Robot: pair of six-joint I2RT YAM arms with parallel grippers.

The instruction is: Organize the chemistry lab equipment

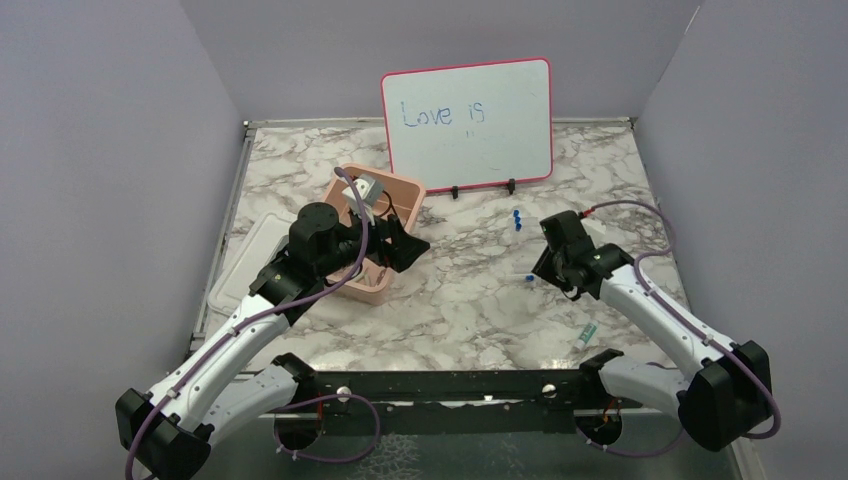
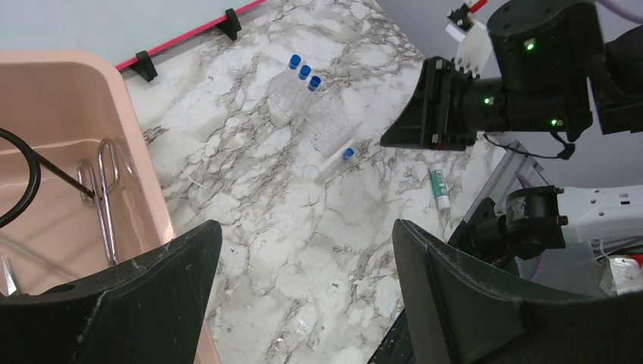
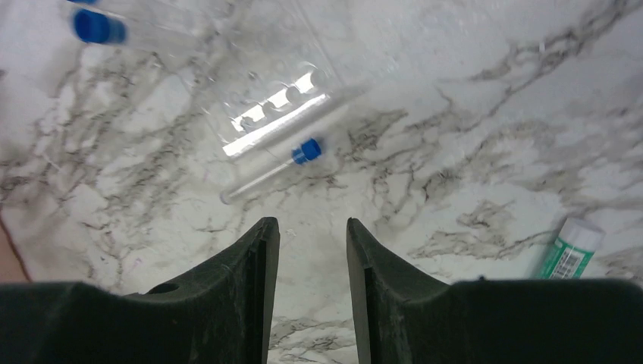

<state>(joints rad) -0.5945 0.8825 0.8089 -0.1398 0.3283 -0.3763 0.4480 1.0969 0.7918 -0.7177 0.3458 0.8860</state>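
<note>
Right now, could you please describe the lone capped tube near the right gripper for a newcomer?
Start at the pink-framed whiteboard and come forward across the marble table toward the right gripper. Just ahead of it, beside a clear plastic rack, lies one clear blue-capped tube; unlike the three tubes clustered farther back, it lies alone.

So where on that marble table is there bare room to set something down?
Widest bare patch: the front middle, between the pink tub and the green-labelled tool. Also the back left corner, beside the whiteboard. Crowded: the blue-capped tubes and clear rack just ahead of the right gripper.
</note>
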